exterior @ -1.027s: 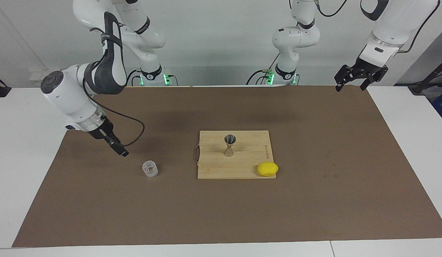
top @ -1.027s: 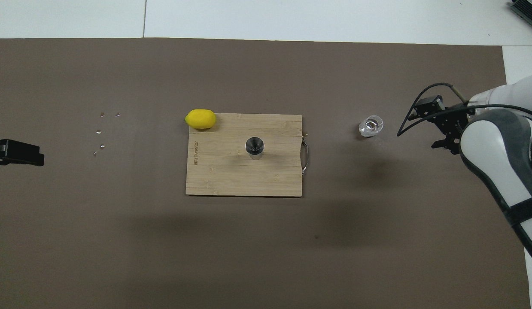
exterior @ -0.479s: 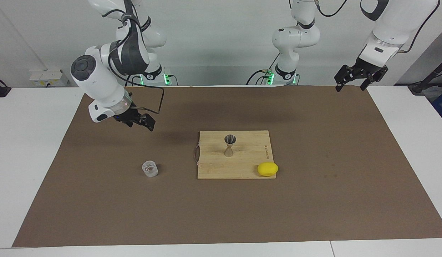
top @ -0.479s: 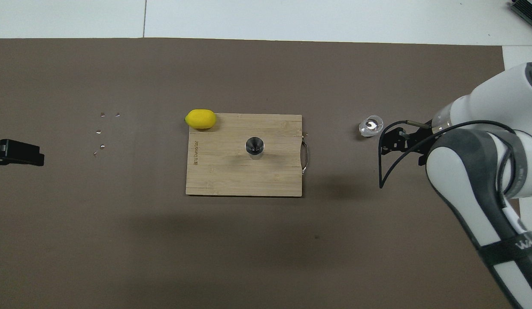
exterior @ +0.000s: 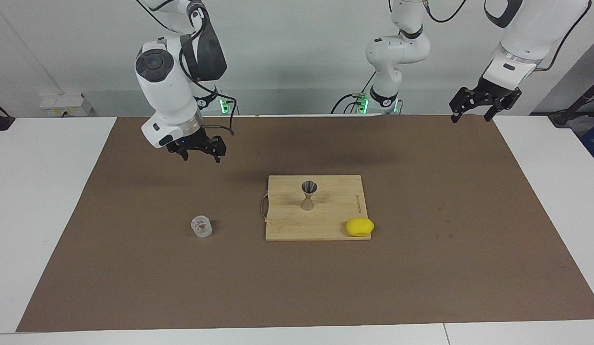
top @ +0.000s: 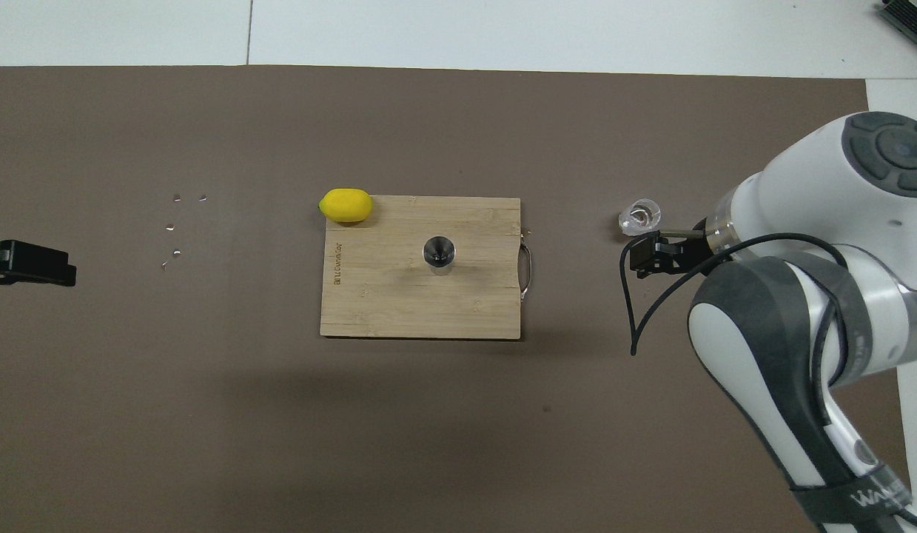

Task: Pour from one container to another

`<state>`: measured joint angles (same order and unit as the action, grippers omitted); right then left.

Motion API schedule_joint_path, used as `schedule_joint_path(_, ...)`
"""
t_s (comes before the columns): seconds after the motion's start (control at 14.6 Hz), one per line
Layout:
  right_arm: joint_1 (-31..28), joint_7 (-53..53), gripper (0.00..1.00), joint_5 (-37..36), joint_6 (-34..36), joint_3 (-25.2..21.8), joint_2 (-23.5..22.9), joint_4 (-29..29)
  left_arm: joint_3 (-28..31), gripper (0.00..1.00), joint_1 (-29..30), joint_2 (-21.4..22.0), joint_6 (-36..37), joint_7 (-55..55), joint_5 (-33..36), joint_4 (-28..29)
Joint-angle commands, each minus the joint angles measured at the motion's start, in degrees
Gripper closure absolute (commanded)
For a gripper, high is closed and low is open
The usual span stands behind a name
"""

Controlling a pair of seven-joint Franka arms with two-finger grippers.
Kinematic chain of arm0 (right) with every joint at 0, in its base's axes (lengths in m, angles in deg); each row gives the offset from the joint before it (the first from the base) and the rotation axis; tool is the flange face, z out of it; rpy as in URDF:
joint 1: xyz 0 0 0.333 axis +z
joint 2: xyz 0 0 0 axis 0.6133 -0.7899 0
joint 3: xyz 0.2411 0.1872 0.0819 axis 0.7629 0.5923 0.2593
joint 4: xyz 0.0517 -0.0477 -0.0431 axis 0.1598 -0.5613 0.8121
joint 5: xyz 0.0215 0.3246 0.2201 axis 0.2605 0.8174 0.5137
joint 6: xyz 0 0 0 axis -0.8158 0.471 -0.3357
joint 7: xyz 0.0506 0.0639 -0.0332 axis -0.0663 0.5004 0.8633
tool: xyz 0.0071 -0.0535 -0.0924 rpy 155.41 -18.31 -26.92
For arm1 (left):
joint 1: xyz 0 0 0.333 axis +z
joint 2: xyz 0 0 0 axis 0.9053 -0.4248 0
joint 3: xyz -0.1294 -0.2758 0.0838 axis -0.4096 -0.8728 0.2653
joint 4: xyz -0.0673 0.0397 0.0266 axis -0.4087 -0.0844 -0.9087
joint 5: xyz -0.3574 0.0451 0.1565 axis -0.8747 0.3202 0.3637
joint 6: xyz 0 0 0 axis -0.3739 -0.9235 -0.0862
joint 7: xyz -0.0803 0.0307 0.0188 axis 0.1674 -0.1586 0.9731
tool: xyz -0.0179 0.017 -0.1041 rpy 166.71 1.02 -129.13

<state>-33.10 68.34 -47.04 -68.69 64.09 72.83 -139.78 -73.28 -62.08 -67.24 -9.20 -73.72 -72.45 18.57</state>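
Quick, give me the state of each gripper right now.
Left gripper: open, empty, waiting over the mat's left side.
Right gripper: open, empty, raised over the mat, clear of the glass tumbler.

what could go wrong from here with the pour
The glass tumbler is small and squat, so the open right gripper, raised over the mat, could knock it in grasping. The jigger has a narrow mouth and waist: liquid may miss it, or a bump could tip it onto the cutting board.

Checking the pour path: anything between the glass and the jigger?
Nothing visible. Bare mat separates the glass from the board; the jigger stands alone mid-board, with the lemon at the board's corner, off that line.
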Motion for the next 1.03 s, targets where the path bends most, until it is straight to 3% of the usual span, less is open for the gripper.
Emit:
schedule_joint_path(0.0, -2.43, 2.98, 0.0, -0.84, 0.63, -0.44, 0.12, 3.65, -0.63, 0.0, 0.74, 0.72, 0.27, 0.62, 0.63, 0.14)
schedule_joint_path(0.34, -5.77, 6.51, 0.0, -4.6, 1.94, -0.62, -0.24, 10.6, -0.63, 0.0, 0.83, 0.72, 0.28, 0.53, 0.63, 0.14)
schedule_joint_path(0.96, -6.48, 4.75, 0.0, -5.85, 2.83, -0.62, 2.4, 10.52, -0.54, 0.0, 0.83, 0.72, 0.1, 0.53, 0.63, 0.23)
